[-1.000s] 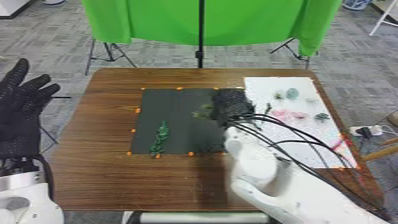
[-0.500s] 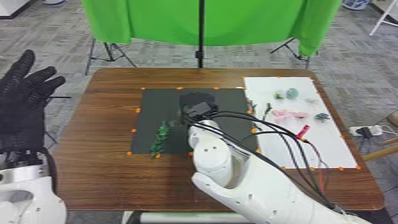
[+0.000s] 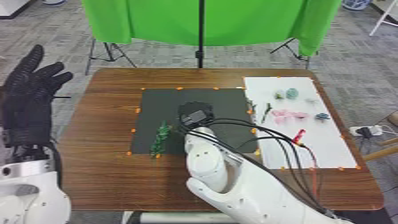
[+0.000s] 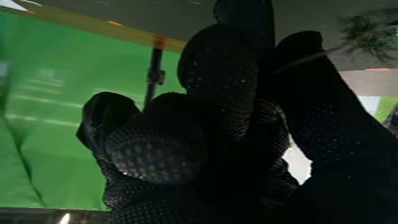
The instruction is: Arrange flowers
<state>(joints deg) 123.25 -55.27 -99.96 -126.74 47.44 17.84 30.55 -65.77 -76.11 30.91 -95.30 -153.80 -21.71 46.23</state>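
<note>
Your right robot hand (image 3: 195, 114) is over the dark mat (image 3: 160, 102) on the brown desk (image 3: 98, 185), with the white arm reaching it from the near edge of the head view. In the right wrist view, you can see that right robot hand (image 4: 218, 75) closed on the thin stem of a feathery green sprig (image 4: 366, 35), its fingers curled and the stem running in beside the thumb. The sprig's bushy end sticks out past the glove. Your left robot hand (image 3: 31, 97) is held up beyond the left side of the desk, wide, fingers straight and thumb spread, holding nothing. On the mat, to the left of your right robot hand, you have a leafy green stem (image 3: 161, 139) lying lengthwise, its lower end near the mat's near edge. Small orange marks (image 3: 179, 88) line the border of the mat. To the right of the mat you have a white sheet (image 3: 333, 155) with the other pieces: pink flowers (image 3: 284, 115) around its middle, a blue-green flower (image 3: 322, 116) just right of them, and a pale teal piece (image 3: 291, 93) farther back with a small green piece (image 3: 279, 95) beside it. A slim dark stem (image 3: 266, 112) lies left of the pink flowers. Behind the desk you have a green cloth (image 3: 147, 20) and a black pole (image 3: 201, 52).
</note>
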